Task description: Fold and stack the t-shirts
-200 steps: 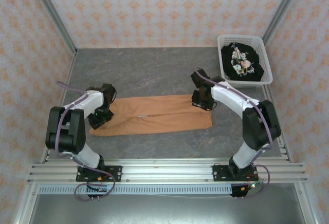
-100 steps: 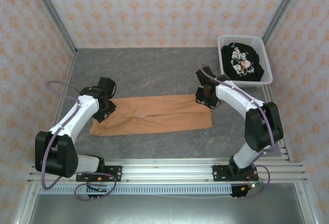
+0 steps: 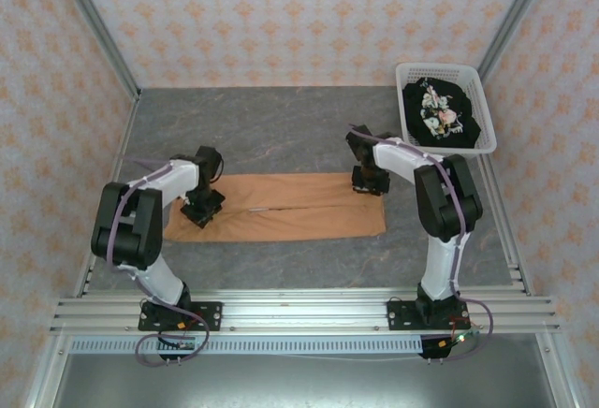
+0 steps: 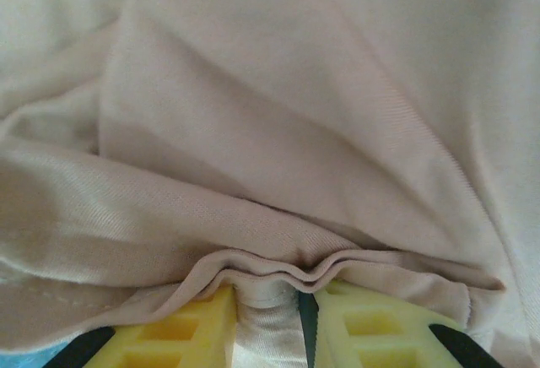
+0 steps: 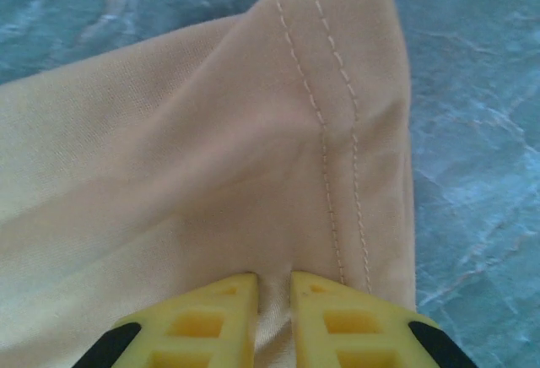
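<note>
Presently, two t-shirts: one orange-tan t-shirt [image 3: 281, 210] spans the tabletop [image 3: 281, 137] between left claw [image 3: 198, 210] and right claw [image 3: 367, 183], both clamping it; one black t-shirt [image 3: 440, 113] lies in the one basket [image 3: 438, 67] beyond the right claw.

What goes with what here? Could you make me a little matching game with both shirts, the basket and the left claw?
1. tan t-shirt
2. black t-shirt
3. white basket
4. left gripper

a. far right corner of the table
b. clamped on the tan t-shirt's left end
c. lying in the white basket
d. laid out long and flat in the middle

Pairs: 1-d, 2-c, 3-a, 4-b.
</note>
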